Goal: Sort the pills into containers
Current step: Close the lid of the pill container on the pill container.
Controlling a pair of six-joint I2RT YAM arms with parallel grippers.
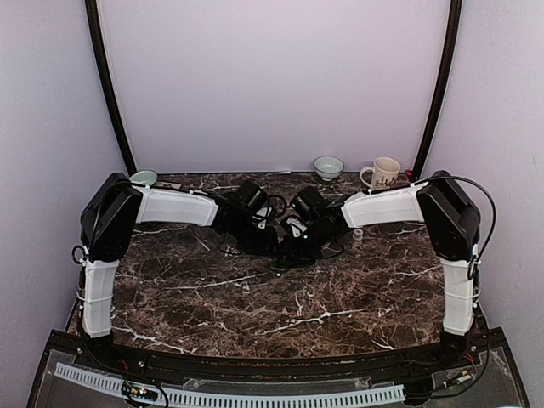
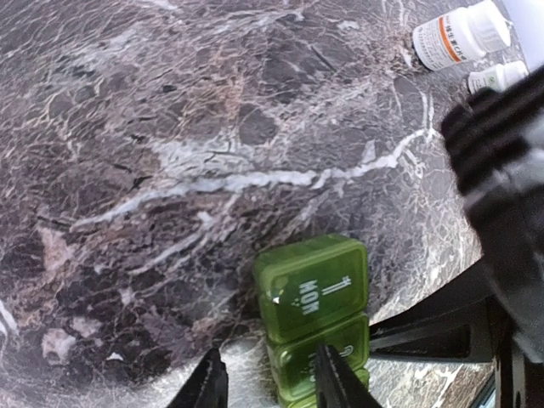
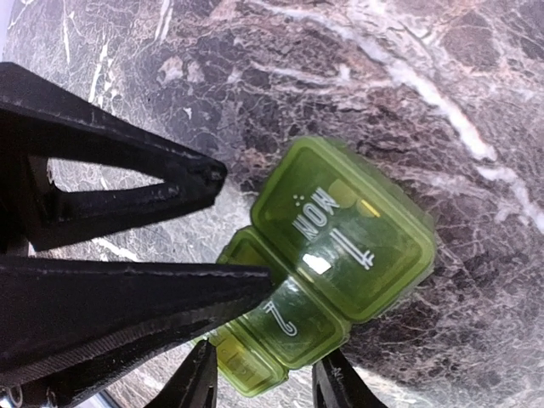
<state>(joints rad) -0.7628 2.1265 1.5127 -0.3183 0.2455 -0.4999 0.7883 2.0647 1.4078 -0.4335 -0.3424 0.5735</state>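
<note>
A green weekly pill organizer (image 2: pixel 313 285) lies on the dark marble table (image 1: pixel 212 297), its "MON" lid shut. It also shows in the right wrist view (image 3: pixel 344 229) and as a green speck in the top view (image 1: pixel 278 268). Both grippers meet over it at mid-table. My right gripper (image 3: pixel 268 387) is part open, with a fingertip at one side of the organizer's lower compartments. My left gripper (image 2: pixel 270 384) is open, and one fingertip (image 3: pixel 255 287) rests at the edge of the second compartment. A faint yellow shape shows through the MON lid. No loose pills are visible.
A white pill bottle with an orange label (image 2: pixel 459 34) and a smaller bottle (image 2: pixel 497 76) stand beyond the organizer. A small bottle (image 1: pixel 358 238) stands right of the grippers. Two bowls (image 1: pixel 329 166) (image 1: pixel 143 177) and a mug (image 1: pixel 382 172) line the back edge.
</note>
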